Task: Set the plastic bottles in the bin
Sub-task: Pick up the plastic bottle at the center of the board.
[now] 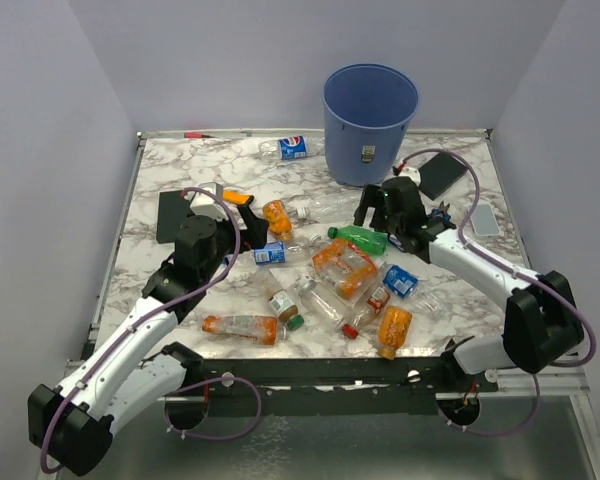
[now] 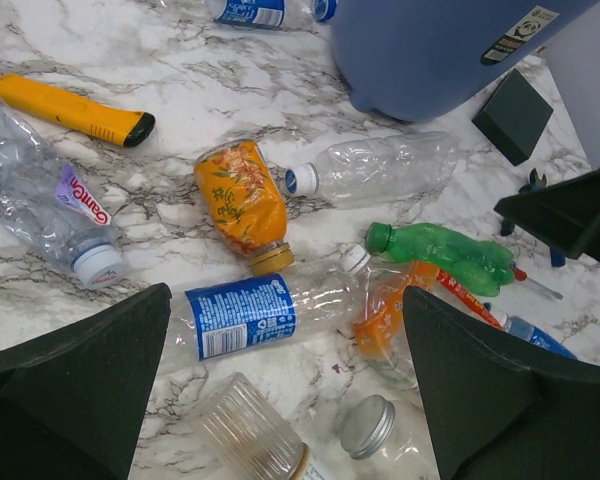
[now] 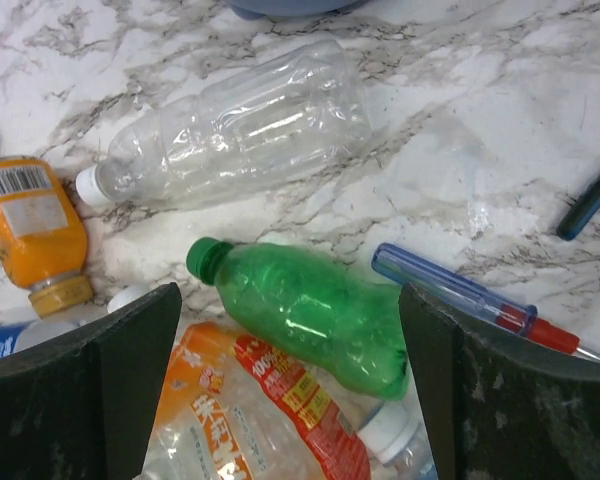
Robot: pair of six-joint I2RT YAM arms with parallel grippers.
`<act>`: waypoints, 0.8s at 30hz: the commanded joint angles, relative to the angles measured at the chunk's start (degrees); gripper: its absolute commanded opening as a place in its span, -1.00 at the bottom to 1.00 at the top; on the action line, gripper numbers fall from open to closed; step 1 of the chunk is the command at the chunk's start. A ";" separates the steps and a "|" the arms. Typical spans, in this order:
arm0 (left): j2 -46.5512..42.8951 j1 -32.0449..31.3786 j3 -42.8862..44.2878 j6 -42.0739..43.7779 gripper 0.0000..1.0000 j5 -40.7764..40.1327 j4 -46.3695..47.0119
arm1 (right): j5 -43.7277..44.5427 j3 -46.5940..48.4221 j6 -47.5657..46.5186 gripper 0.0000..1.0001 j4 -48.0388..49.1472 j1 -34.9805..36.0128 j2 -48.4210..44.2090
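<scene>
The bin (image 1: 370, 140) stands upright on the bench (image 1: 160, 175); plastic bottles (image 1: 360, 238) lie scattered before it. Left jaws and right jaws gape wide.

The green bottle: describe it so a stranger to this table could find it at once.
From the blue bin at the far edge, come toward the near edge. Past a clear unlabelled bottle lies the green bottle, on its side. It alone is green throughout, cap included.

Marbled table (image 1: 160, 170) glossy; bottles (image 3: 240, 125) clear, crinkled plastic; bin (image 1: 370, 130), 12 o'clock, smooth blue plastic; green bottle's cap (image 2: 368, 425) plastic.
</scene>
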 commanded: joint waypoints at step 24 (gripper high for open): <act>-0.50 -0.43 -1.09 0.63 0.98 2.03 1.65 | -14.62 -3.49 -5.39 0.78 1.96 1.32 12.82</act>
